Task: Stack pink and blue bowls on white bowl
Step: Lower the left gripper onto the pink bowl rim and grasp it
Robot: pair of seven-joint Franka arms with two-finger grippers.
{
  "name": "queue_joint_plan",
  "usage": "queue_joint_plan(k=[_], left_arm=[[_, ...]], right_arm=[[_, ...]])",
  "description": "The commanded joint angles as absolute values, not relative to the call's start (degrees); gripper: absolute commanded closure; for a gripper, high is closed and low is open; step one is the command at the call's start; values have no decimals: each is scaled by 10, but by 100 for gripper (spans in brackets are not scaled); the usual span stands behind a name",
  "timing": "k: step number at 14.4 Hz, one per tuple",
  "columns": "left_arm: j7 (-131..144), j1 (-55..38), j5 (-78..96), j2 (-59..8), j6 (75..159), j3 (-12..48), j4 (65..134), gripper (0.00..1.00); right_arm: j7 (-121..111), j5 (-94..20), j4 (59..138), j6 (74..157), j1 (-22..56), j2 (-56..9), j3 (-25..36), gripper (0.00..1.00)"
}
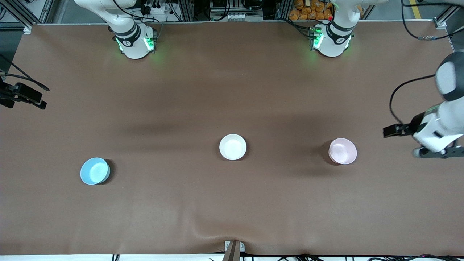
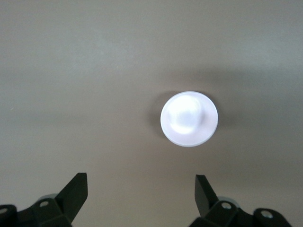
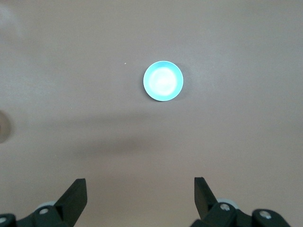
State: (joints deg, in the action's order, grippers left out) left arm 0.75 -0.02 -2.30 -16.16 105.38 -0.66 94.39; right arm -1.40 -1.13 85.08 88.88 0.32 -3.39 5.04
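I see both claws spread apart: left gripper (image 2: pixel 141 189) off to the side of the pink bowl (image 1: pixel 342 151), right gripper (image 3: pixel 140 191) well away from the blue bowl (image 1: pixel 95 170); the white bowl (image 1: pixel 232 146) sits between them.

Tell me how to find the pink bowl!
Start at the brown table, where three small bowls sit apart. The pink bowl is the one toward the left arm's end, beside the white bowl in the middle. Its rosy tint sets it apart from the white bowl and the blue bowl.

Robotics lab, by every sign: two arm bases (image 1: pixel 135 42) with green status lights bolted along a brown-covered counter (image 1: pixel 232 203), aluminium framing (image 1: pixel 21 12) and loose cables (image 1: pixel 417 25) at the edges, black camera mount (image 1: pixel 23 95) clamped alongside.
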Motion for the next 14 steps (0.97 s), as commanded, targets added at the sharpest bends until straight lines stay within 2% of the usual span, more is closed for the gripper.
queue_joint_plan(k=[1, 4, 10, 14], left_arm=[[-4, -13, -39, -173, 1112, -5, 984, 0], [-5, -20, -39, -214, 1171, -2, 997, 0], [-19, -21, -39, -279, 1386, -2, 1091, 0], [-39, -23, -39, -287, 1397, -2, 1105, 12]], right_arm=[[-18, -11, 846, 882, 1, -33, 50, 0], [-18, -11, 846, 882, 1, -33, 50, 0], [-18, -11, 846, 882, 1, -33, 50, 0], [-19, -11, 846, 882, -1, -33, 51, 0]])
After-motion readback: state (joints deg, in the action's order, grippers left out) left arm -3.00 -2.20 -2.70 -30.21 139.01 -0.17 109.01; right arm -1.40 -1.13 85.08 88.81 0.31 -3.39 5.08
